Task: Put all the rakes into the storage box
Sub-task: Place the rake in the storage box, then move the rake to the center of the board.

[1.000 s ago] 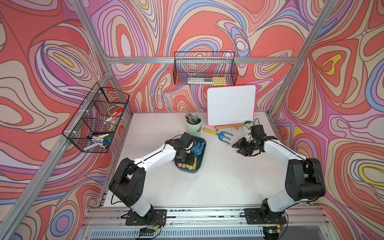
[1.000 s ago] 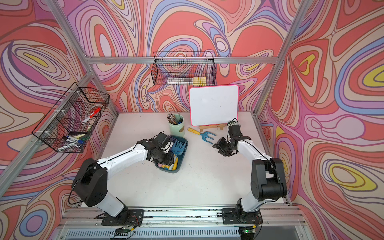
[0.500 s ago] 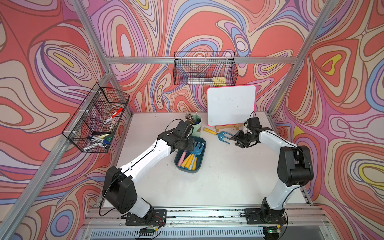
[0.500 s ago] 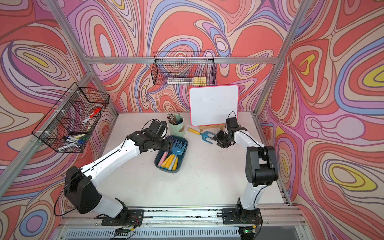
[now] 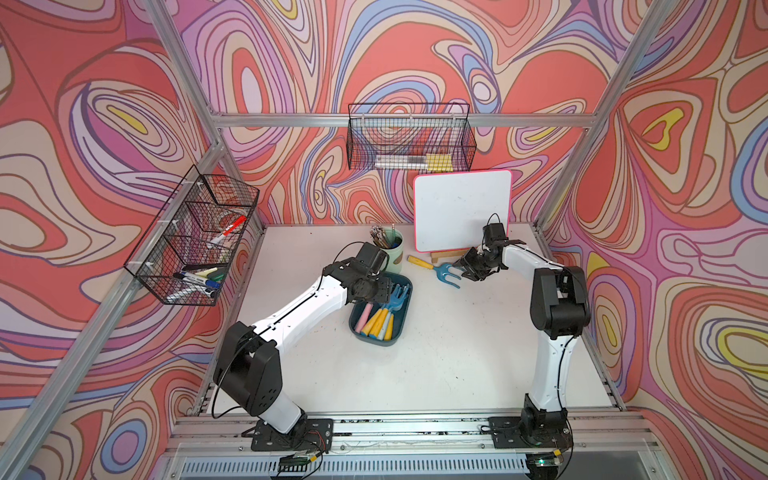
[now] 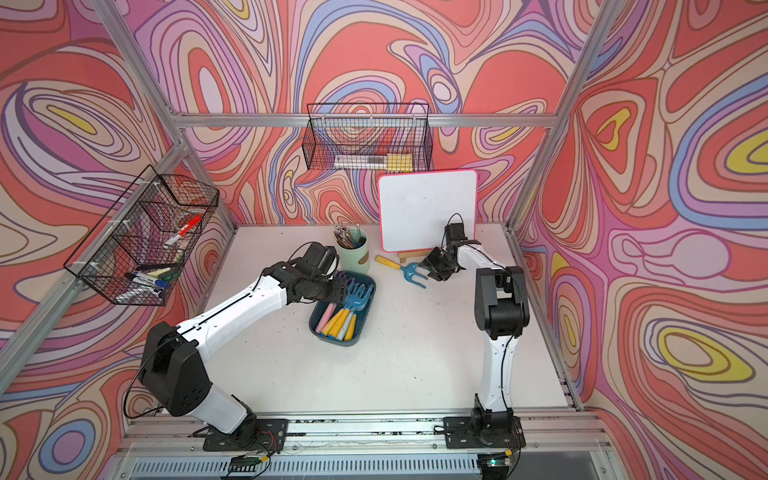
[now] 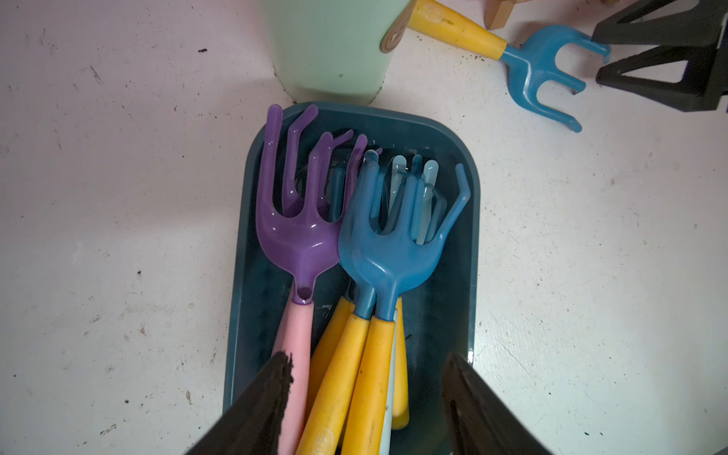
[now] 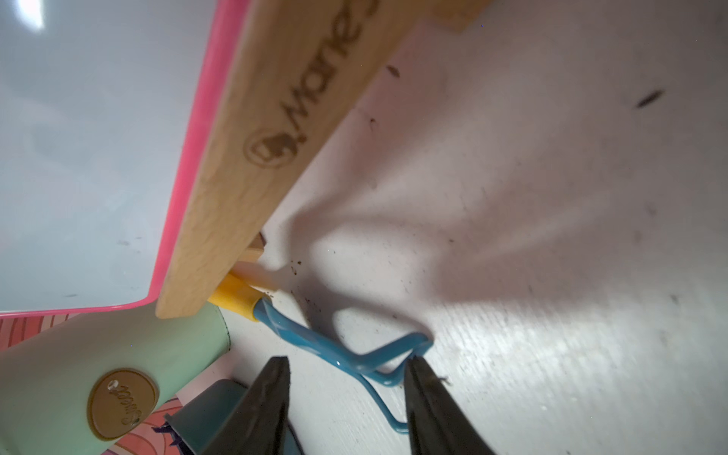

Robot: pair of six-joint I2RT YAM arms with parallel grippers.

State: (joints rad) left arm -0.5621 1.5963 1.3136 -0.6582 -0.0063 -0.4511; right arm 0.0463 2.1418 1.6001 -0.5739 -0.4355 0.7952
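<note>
rake (image 5: pixel 445 271): blue head, yellow handle; lies flat on the bench (image 5: pixel 457 353) between the green cup (image 5: pixel 392 253) and the right fingers, in front of the whiteboard (image 5: pixel 461 208), outside the storage box.
storage box (image 7: pixel 465 275): teal tray just beside the cup, holding several other rakes (image 7: pixel 390 256).
left fingers (image 7: pixel 260 405): spread apart above the box, holding nothing.
right fingers (image 8: pixel 268 409): parted at the rake's prongs, one prong between them, not clamped.

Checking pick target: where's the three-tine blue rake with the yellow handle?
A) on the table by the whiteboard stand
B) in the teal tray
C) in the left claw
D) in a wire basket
A: the rake lies on the table beside the whiteboard stand, outside the storage box, right claw at its tines.
</note>
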